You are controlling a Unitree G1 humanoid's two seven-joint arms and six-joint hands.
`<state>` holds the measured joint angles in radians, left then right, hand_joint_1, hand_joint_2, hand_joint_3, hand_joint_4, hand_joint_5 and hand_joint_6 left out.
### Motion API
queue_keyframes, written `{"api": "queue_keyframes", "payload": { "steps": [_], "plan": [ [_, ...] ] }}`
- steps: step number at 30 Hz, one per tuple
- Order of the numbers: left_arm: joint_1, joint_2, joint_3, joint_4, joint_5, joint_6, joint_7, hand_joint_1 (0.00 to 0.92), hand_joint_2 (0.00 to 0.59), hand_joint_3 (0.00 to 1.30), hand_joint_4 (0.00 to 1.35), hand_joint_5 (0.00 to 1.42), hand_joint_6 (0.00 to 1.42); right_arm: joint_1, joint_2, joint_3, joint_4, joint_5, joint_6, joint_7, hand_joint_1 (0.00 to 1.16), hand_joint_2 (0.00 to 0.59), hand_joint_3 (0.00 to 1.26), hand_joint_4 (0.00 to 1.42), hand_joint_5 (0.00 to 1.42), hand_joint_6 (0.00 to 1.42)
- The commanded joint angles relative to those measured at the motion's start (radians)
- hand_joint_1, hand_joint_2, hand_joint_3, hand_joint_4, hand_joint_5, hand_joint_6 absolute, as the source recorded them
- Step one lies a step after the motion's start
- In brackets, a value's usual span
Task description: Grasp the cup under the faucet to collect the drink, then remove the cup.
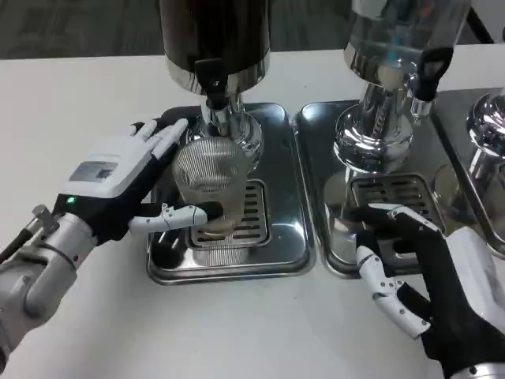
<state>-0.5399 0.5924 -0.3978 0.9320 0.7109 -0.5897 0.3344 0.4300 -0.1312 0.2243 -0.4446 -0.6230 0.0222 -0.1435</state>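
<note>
The robot's left hand is open around a ribbed, clear glass cup that stands upright on the slotted metal drip grille of a polished steel tray, its thumb hooked across the near side of the base and its other fingers curving round the far left of the rim. The cup sits directly beneath the short chrome faucet of a dark, cylindrical drink dispenser, its long axis vertical and its mouth close under the spout; a pale layer shows near the bottom, though whether that is drink cannot be made out. The cup lies to the right of the left palm, between the open fingers, so the withdrawal looks likely to run back toward the near left, away from the faucet. The left hand is plainly the one at work. The right hand hovers with fingers spread and holding nothing over the near edge of a second steel tray, below a clear-bodied dispenser to the right, well apart from the cup.
</note>
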Motion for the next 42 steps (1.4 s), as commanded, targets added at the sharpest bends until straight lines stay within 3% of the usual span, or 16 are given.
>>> {"api": "queue_keyframes", "payload": {
  "steps": [1, 8, 14, 18, 22, 25, 28, 32, 37, 42],
  "plan": [
    [0.034, 0.038, 0.031, -0.041, -0.034, -0.038, -0.003, 0.0, 0.054, 0.0, 0.0, 0.0, 0.0, -0.004, -0.005, 0.001, -0.001, 0.001, -0.011, 0.004, 0.37, 0.446, 0.43, 0.33, 0.36, 0.36],
    [0.088, 0.075, 0.083, -0.089, -0.088, -0.097, 0.001, 0.0, 0.036, 0.0, 0.0, 0.0, 0.0, -0.013, -0.003, 0.007, 0.009, 0.002, -0.012, 0.004, 0.37, 0.446, 0.44, 0.33, 0.36, 0.35],
    [0.17, 0.128, 0.164, -0.164, -0.164, -0.191, -0.018, 0.0, 0.033, 0.0, 0.0, 0.0, 0.0, -0.019, -0.003, 0.008, 0.016, 0.007, -0.014, 0.001, 0.37, 0.446, 0.44, 0.33, 0.36, 0.35],
    [0.216, 0.157, 0.24, -0.174, -0.315, -0.303, -0.113, 0.0, 0.033, 0.04, 0.0, 0.0, 0.01, -0.023, -0.004, 0.006, 0.017, 0.009, -0.018, -0.001, 0.37, 0.446, 0.44, 0.33, 0.36, 0.35],
    [0.243, 0.169, 0.317, -0.18, -0.533, -0.395, -0.276, 0.0, 0.045, 0.11, 0.0, 0.03, 0.12, -0.031, -0.002, 0.006, 0.016, 0.013, -0.023, -0.001, 0.37, 0.446, 0.44, 0.33, 0.36, 0.35],
    [0.237, 0.161, 0.355, -0.192, -0.781, -0.381, -0.512, 0.0, 0.047, 0.16, 0.06, 0.09, 0.17, -0.039, -0.002, 0.007, 0.021, 0.016, -0.027, -0.001, 0.37, 0.446, 0.42, 0.33, 0.36, 0.35],
    [0.217, 0.147, 0.398, -0.211, -0.982, -0.313, -0.742, 0.0, 0.053, 0.19, 0.1, 0.13, 0.18, -0.047, -0.003, 0.008, 0.027, 0.019, -0.03, -0.001, 0.37, 0.446, 0.42, 0.33, 0.36, 0.35],
    [0.146, 0.132, 0.466, -0.233, -1.241, -0.051, -1.111, 0.0, 0.067, 0.24, 0.16, 0.18, 0.23, -0.061, -0.004, 0.01, 0.039, 0.026, -0.034, -0.004, 0.37, 0.446, 0.42, 0.33, 0.36, 0.34],
    [0.028, 0.139, 0.526, -0.202, -1.346, 0.251, -1.404, 0.0, 0.075, 0.27, 0.19, 0.21, 0.24, -0.082, 0.002, 0.017, 0.061, 0.03, -0.041, -0.008, 0.37, 0.446, 0.41, 0.36, 0.36, 0.32],
    [-0.079, 0.129, 0.569, -0.138, -1.342, 0.449, -1.562, 0.0, 0.061, 0.29, 0.21, 0.22, 0.24, -0.099, 0.011, 0.024, 0.087, 0.033, -0.051, -0.015, 0.37, 0.448, 0.41, 0.37, 0.36, 0.31]
  ]
}}
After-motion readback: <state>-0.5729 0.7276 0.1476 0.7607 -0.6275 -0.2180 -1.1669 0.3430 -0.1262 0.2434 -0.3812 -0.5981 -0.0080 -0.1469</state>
